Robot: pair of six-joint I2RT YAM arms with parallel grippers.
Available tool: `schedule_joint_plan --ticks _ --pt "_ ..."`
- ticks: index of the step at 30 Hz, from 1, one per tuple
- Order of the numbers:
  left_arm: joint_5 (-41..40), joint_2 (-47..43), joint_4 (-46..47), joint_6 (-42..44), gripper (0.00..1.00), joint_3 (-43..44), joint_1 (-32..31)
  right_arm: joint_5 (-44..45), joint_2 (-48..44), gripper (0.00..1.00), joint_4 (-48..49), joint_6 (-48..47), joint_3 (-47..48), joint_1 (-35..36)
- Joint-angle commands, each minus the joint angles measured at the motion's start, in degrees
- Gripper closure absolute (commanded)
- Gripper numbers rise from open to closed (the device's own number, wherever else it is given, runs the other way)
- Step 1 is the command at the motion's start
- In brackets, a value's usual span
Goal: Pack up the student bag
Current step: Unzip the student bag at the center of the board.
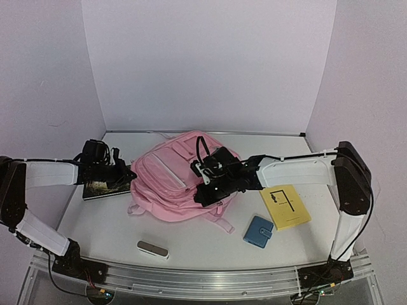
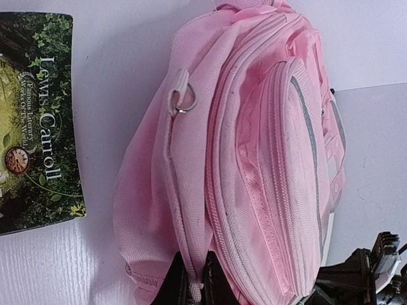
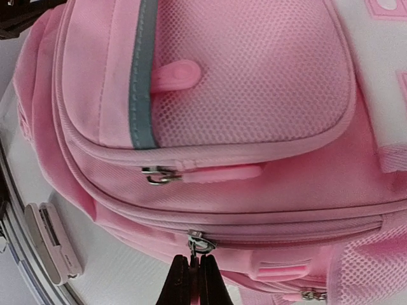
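The student bag point(image 1: 175, 178), pink with pale grey strips, lies in the middle of the table. My left gripper point(image 1: 129, 174) is at its left end. In the left wrist view that gripper point(image 2: 194, 284) is shut on a fold of the bag point(image 2: 254, 159) fabric beside a zip seam. My right gripper point(image 1: 205, 193) is over the bag's near right side. In the right wrist view it point(image 3: 191, 279) is shut on the pull hanging from the metal slider point(image 3: 200, 243) of a long closed zip on the bag point(image 3: 254, 76).
A dark green Lewis Carroll book point(image 1: 105, 187) point(image 2: 35, 121) lies left of the bag under the left wrist. A yellow booklet point(image 1: 285, 206) and a blue wallet point(image 1: 257, 232) lie to the right. A beige case point(image 1: 152, 249) point(image 3: 54, 244) sits near the front edge.
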Motion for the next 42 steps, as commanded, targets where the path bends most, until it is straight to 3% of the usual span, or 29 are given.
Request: schedule_joint_plan --ticks 1,11,23,30,42 --pt "-4.0 -4.3 9.3 -2.2 1.0 0.6 -2.7 -2.1 -0.2 1.0 0.9 5.5 4.1 3.5" --pt "-5.7 -6.9 12.1 -5.5 1.0 -2.6 -6.8 -1.3 1.2 1.0 8.1 16.9 6.5 4.7" --pt "-10.2 -6.1 10.9 -3.1 1.0 -3.1 -18.2 -4.8 5.4 1.0 13.7 22.8 12.1 4.7" --pt "-11.7 -3.5 11.5 -2.5 1.0 -2.4 -21.1 -6.4 3.8 1.0 15.9 24.6 9.3 5.2" --pt "-11.9 -4.8 13.6 -5.5 1.0 -2.6 -21.0 3.5 3.3 1.0 11.1 25.5 -0.8 8.1"
